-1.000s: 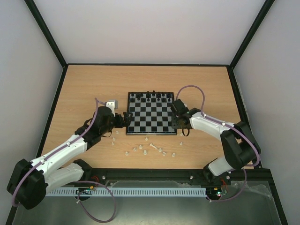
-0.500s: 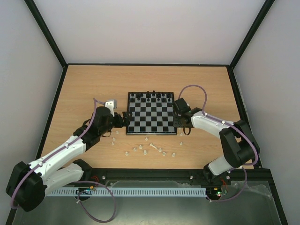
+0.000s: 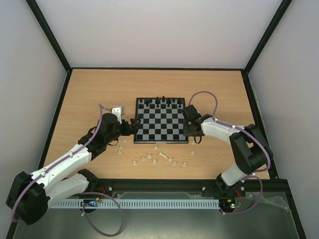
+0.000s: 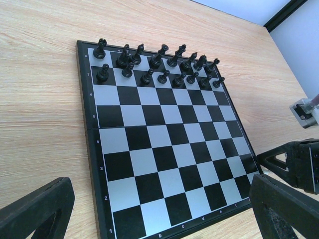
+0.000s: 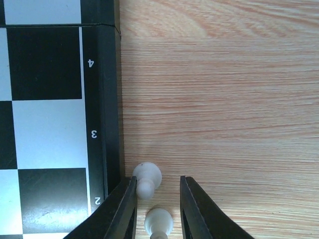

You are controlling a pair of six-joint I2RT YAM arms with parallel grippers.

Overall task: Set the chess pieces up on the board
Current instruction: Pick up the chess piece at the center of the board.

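We judge the task barely begun on the pale side. The black pieces (image 4: 159, 64) stand in two rows at the far end of the board (image 3: 161, 130), while its near rows are bare. The pale chess pieces (image 3: 162, 156) are scattered on the table (image 3: 99, 89) just off the board's near edge. None is on a square, so all of them are left to place.

The right gripper (image 5: 157, 211) hangs low over the table just beside the board's right edge, toward its near corner. Its fingers (image 5: 197, 214) are parted narrowly and straddle a pale pawn (image 5: 146, 179). The pawn seems to touch the inner face of the board-side finger, with a gap to the other, so we judge it not yet clamped. A second pale piece (image 5: 158, 220) sits deeper between the fingers. The left gripper (image 4: 159, 199) is at the board's left edge, its fingers spread wide and holding nothing.
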